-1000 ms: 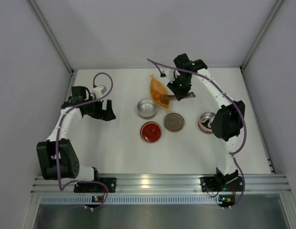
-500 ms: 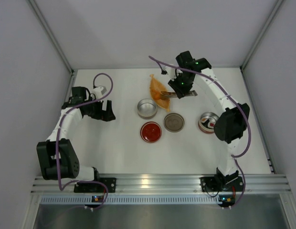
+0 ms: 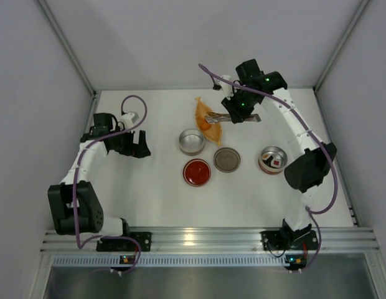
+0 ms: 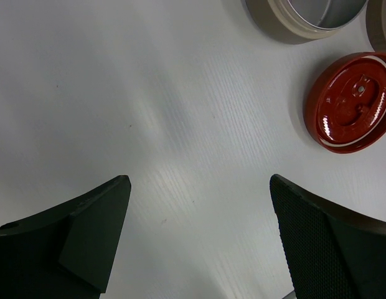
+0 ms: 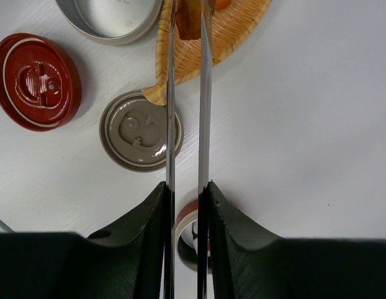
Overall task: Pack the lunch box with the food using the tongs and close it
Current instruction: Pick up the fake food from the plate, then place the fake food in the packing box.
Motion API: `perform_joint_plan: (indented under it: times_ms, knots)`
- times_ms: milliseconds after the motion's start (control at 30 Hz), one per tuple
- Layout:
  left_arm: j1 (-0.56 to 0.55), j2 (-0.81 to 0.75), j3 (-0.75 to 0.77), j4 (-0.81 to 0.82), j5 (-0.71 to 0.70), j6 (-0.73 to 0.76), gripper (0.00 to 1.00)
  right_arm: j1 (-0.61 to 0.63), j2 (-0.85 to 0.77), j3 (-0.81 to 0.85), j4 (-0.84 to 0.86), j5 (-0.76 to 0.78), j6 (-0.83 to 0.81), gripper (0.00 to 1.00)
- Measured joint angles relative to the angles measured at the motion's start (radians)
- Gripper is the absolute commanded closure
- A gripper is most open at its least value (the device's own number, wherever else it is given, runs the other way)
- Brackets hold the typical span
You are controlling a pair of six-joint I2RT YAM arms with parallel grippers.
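Note:
My right gripper [image 3: 238, 116] [image 5: 187, 194] is shut on the slim silver tongs [image 3: 219, 117] [image 5: 170, 93], which reach out over the orange leaf-shaped dish [image 3: 203, 113] [image 5: 236, 31]. An orange-brown lump of food [image 5: 190, 17] sits squeezed between the tong arms near their tips. More orange food [image 3: 208, 126] lies on the dish. The lunch box shows as an open silver tin [image 3: 192, 141] [image 5: 109, 15] and a red-rimmed bowl [image 3: 271, 159] with a red-and-white piece inside. My left gripper [image 3: 137, 149] [image 4: 199, 187] hangs open over bare table at the left.
A red lid [image 3: 197, 172] [image 4: 355, 103] [image 5: 36, 81] and a grey-tan lid [image 3: 226, 159] [image 5: 136, 132] lie upside down in front of the tin [image 4: 311, 18]. White walls close in the table on three sides.
The right arm has risen, lifting the tongs higher over the dish. The left arm has stayed still.

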Motion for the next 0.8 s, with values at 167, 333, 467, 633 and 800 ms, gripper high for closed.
perform_joint_plan:
  times_ms: [167, 333, 467, 633, 800]
  knots:
    - [0.0, 0.0, 0.0, 0.002, 0.0, -0.008, 0.02, 0.0, -0.011, 0.007, -0.005, -0.008, 0.0, 0.83]
    - [0.0, 0.0, 0.0, 0.009, 0.0, -0.012, 0.02, 0.008, -0.011, 0.007, -0.011, -0.024, 0.002, 0.83]
    - [0.0, 0.0, 0.0, 0.015, 0.0, -0.015, 0.02, 0.039, -0.011, 0.007, -0.012, -0.037, 0.015, 0.83]
    - [0.0, 0.0, -0.001, 0.018, 0.0, -0.015, 0.02, 0.095, -0.011, 0.006, -0.011, -0.061, 0.035, 0.83]
    - [0.0, 0.0, -0.007, 0.018, 0.0, -0.015, 0.02, 0.134, -0.011, -0.025, -0.007, -0.069, 0.046, 0.83]
